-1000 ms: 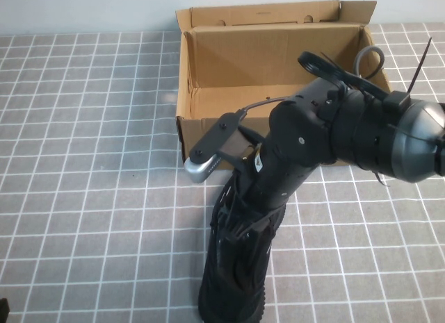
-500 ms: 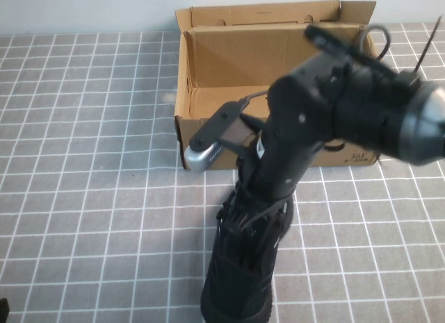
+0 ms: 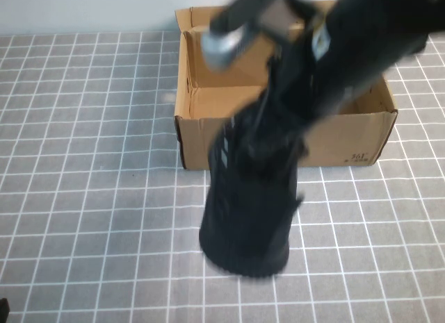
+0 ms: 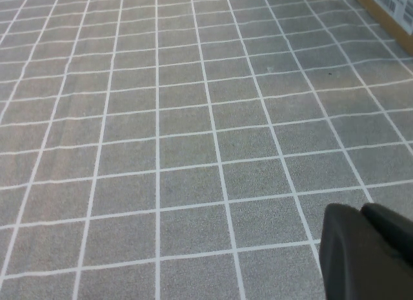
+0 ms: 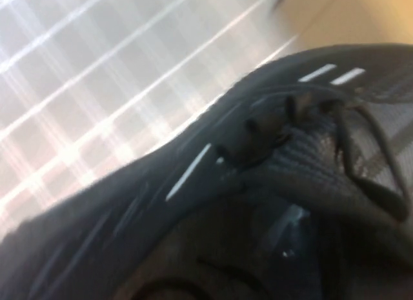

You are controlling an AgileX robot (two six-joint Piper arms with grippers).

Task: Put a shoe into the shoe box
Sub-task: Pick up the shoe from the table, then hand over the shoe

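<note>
The black mesh shoe (image 3: 247,198) hangs blurred above the tablecloth, just in front of the shoe box (image 3: 351,139). It is held from above, heel end down towards me. My right gripper (image 3: 285,111) reaches down from the upper right into the shoe's opening and is shut on the shoe. The right wrist view is filled with the shoe's (image 5: 193,184) laces and white side stripes, with the brown shoe box (image 5: 361,16) behind. The shoe box is open, its flap lid standing at the back. My left gripper (image 4: 364,245) is shut, low over the cloth and off to the left.
A grey cloth with a white grid (image 3: 90,163) covers the table. A corner of the cardboard box (image 4: 393,10) shows at the edge of the left wrist view. The right arm's silver camera housing (image 3: 222,45) hangs over the box's left end.
My right gripper has shut on the shoe and lifted it off the cloth, up and towards the box. The left arm has not moved.
</note>
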